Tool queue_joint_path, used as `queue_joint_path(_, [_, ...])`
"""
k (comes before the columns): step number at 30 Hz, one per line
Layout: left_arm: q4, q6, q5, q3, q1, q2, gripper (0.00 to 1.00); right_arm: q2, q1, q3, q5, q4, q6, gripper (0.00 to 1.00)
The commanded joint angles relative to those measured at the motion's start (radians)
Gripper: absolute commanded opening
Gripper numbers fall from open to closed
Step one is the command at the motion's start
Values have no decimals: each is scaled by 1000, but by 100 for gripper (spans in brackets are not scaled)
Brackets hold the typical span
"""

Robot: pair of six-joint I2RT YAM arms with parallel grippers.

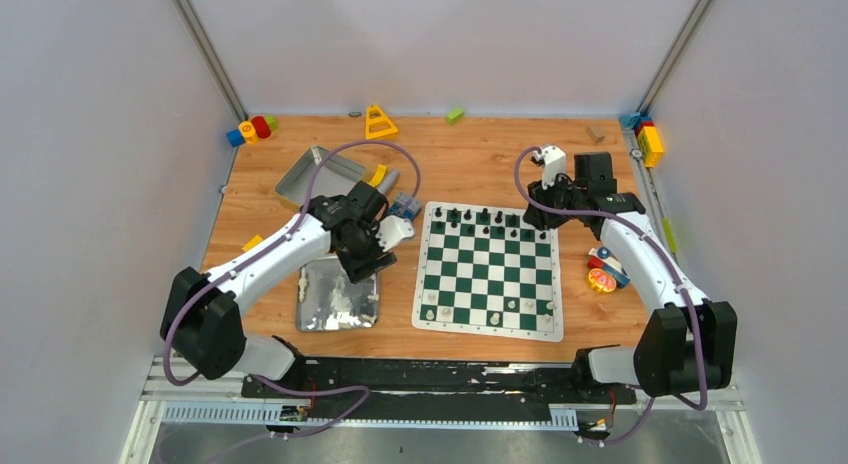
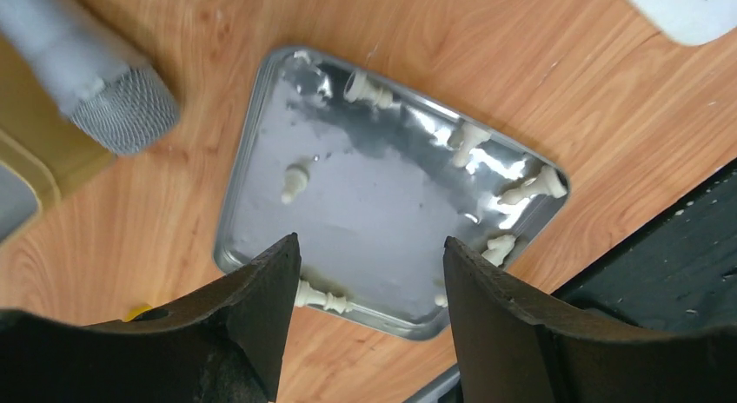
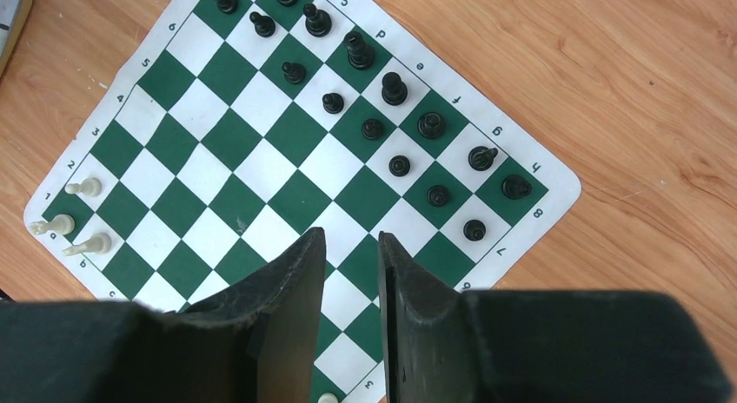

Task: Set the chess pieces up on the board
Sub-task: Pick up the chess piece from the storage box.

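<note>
Cream-white pieces (image 2: 295, 182): most lie tipped over in the silver tray (image 2: 261, 221), left of the board (image 1: 488, 274). Two are partly hidden behind the fingertips of the left hand (image 2: 372, 245), and glare on the metal blurs their kinds.
Cream-white on the board: a few stand or lie along the near rows (image 3: 84, 188). One is cut off at the bottom edge of the right wrist view.
Black pieces (image 3: 394, 89): upright on the two far rows. The farthest are clipped by the frame edge.
Board: flat on the desk (image 1: 470, 159), between the arms.
Left hand: jaws wide, nothing between them, above the tray.
Right hand (image 3: 349, 236): jaws narrow with a slim gap and nothing seen in it, over the board's far right part.
Top view only: pieces are too small to name, and the left arm (image 1: 290, 246) covers the tray's far edge.
Wrist views only: they show which pieces lie on their sides.
Around: a grey mesh-tipped cylinder (image 2: 104, 99) lies beyond the tray, near an open metal tin (image 1: 318, 176). Coloured blocks (image 1: 250, 130) sit in the back corners. A red-and-yellow toy (image 1: 605, 274) is right of the board.
</note>
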Motion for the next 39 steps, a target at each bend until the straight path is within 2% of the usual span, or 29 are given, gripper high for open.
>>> queue_joint_path(1, [57,31,-1,-55,107,-59,67,12,13,5,-9,6,-12,30])
queue_joint_path(6, [97,31,35,-69,247,-8,62,16,16,5,-11,5,-12,30])
queue_joint_path(10, [134,28,55,-69,288,38,60,11,17,5,-11,3,-13,30])
queue_joint_path(22, [188,13,77,-74,350,144,52,2,16,3,-9,1,-19,30])
queue_joint_path(39, [191,10,150,-89,353,194,44,5,17,3,-12,-3,-21,30])
